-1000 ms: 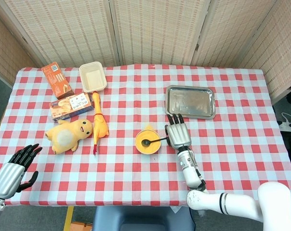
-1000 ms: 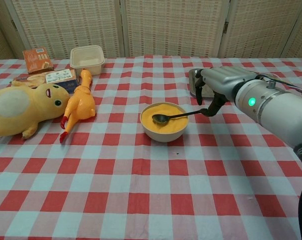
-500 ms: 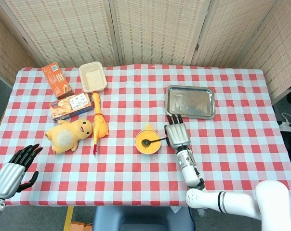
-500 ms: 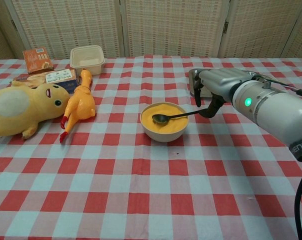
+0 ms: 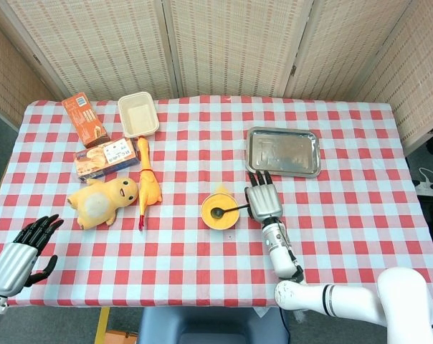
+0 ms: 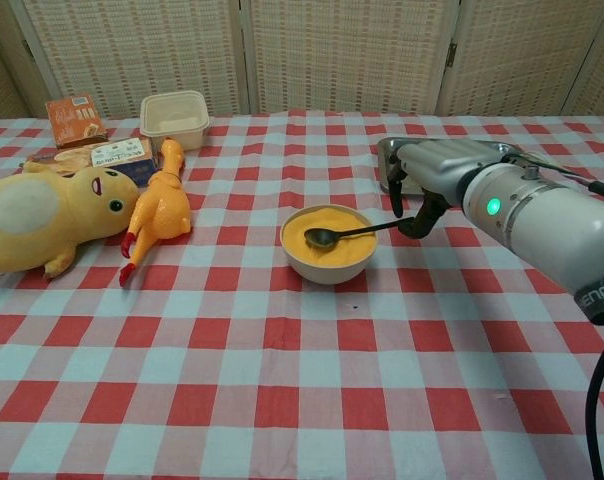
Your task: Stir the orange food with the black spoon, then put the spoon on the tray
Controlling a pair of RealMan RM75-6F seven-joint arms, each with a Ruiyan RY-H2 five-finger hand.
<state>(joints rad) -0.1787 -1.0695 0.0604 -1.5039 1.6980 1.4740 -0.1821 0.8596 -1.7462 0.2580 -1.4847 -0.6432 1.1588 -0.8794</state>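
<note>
1. Fingers of my right hand hang down around the far end of the black spoon's handle. In the chest view the thumb sits at the handle tip, but I cannot tell whether it is actually pinching the spoon or only touching it.
2. My left hand is far off at the near left table edge, fingers spread and holding nothing, well apart from everything in play, so the right hand is plainly the one for this job.
3. On the red-and-white checked tablecloth the shallow rectangular metal tray lies just beyond the right hand, further from me than the bowl and to its right.
4. At mid-table the small cream bowl of smooth orange food stands just to the left of the right hand.
5. Resting in that bowl is the slim black spoon, its scoop in the orange food and its handle leaning over the rim. Its long axis runs from the bowl's middle out to the right, straight toward my right-hand fingers. I judge that stirring needs a firm pinch at that end first.
</note>
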